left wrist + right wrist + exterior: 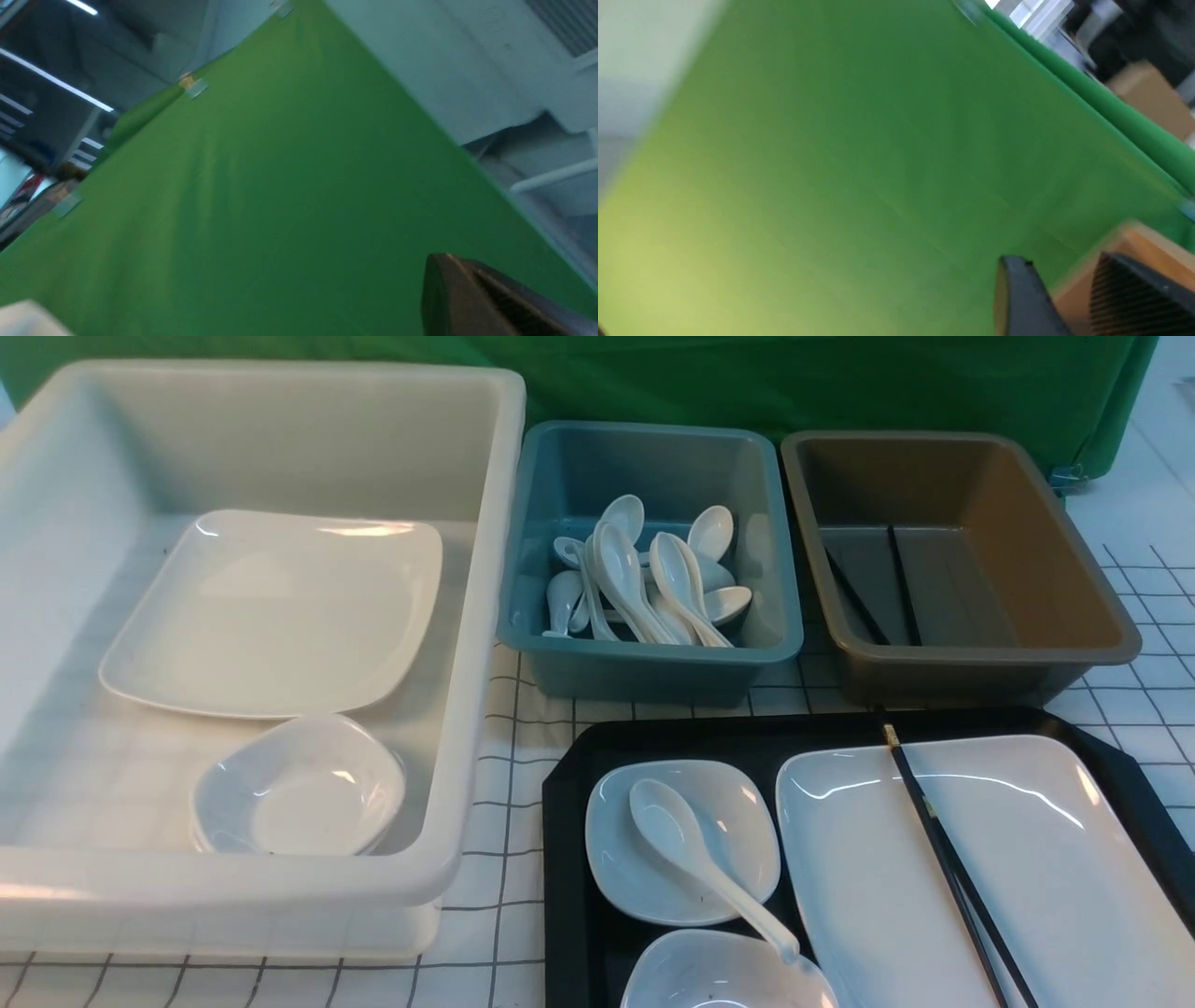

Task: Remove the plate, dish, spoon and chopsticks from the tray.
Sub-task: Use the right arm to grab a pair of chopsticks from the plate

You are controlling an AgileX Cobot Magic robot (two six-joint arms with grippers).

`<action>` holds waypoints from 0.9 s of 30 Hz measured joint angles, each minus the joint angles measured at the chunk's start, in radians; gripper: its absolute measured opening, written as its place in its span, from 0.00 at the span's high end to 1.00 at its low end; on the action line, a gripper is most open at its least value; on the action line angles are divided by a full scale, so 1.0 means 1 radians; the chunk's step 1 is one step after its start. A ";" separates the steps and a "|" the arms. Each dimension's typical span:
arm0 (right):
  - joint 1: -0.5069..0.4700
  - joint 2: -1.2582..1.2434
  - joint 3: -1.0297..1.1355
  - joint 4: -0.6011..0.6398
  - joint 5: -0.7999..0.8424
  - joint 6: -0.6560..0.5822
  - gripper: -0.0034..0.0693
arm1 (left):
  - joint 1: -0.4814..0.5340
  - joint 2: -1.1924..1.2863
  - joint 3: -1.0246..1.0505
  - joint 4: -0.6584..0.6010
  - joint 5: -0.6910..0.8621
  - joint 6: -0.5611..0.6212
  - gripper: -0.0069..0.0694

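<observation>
– Edges first: what gets cut off in the front view?

– The large black plastic tray (566,859) with clipped corners stands on the bench (523,728), which is covered in checked cloth. The tray's near side runs out of frame. On its right part lies the wide glossy white rounded-rectangular plate (1046,859), cropped at the bottom and right. The pair of thin black chopsticks (941,835) with gold bands lies slanted across that plate, and their thin ends leave the picture.

– And the spoon?

– The glossy white soup spoon (665,823) rests bowl-up in the small squarish white dish (738,845) on the tray's left part. Its handle tip reaches over the rim of a second small dish (719,980), which shows only its far half.

– Behind the tray?

– A big white tub (485,523) holds a twin plate (271,616) and small bowls (299,793). A blue bin (653,663) holds white spoons (644,579). A brown bin (980,663) holds two black sticks (898,588).

– Hands?

– Neither arm appears in the front view. Both wrist views are blurred and mostly filled by green cloth (747,383). The left hand (448,268) has its dark fingers pressed together, with only that cloth beyond them. The right hand (1057,261) has its ribbed fingers spread apart. A tan surface shows through the gap, too blurred to identify or to tell whether anything touches it.
</observation>
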 joint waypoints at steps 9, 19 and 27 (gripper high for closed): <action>0.176 0.268 -0.575 -0.269 0.689 -0.171 0.81 | 0.000 0.323 -0.625 0.240 0.807 0.009 0.90; 0.453 0.897 -0.972 -0.255 1.493 -0.443 0.95 | -0.006 0.864 -0.847 0.149 1.689 0.295 0.90; 0.341 1.284 -1.073 -0.196 1.481 -0.590 0.94 | -0.155 0.876 -0.838 0.118 1.728 0.306 0.91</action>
